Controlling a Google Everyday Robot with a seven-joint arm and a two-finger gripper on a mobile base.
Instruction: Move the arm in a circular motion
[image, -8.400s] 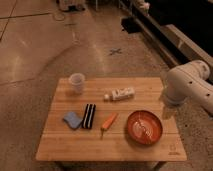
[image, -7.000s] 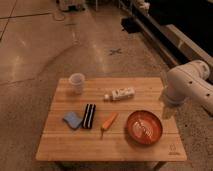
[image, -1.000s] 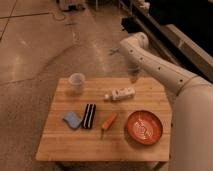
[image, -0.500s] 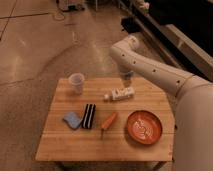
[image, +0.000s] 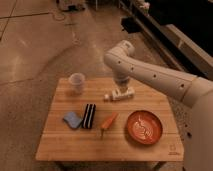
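The arm (image: 150, 75) is large, glossy and white, with thick rounded segments. It reaches from the right edge of the view up to a bulbous joint (image: 120, 52) above the back of the wooden table (image: 60, 150). From that joint it bends down toward the table. The gripper (image: 121, 85) hangs at its end, just above and behind a small white bottle (image: 120, 94) that lies on its side. Nothing shows in the gripper.
On the table are a white cup (image: 76, 82) at the back left, a blue sponge (image: 73, 119), a black-and-white striped object (image: 89, 115), a carrot (image: 108, 123) and an orange bowl (image: 144, 126). Dark benches run along the far right over a concrete floor.
The arm has unfolded from the right side, and over the last second its joint and gripper swung left and down, from beyond the table's back edge to over the white bottle.
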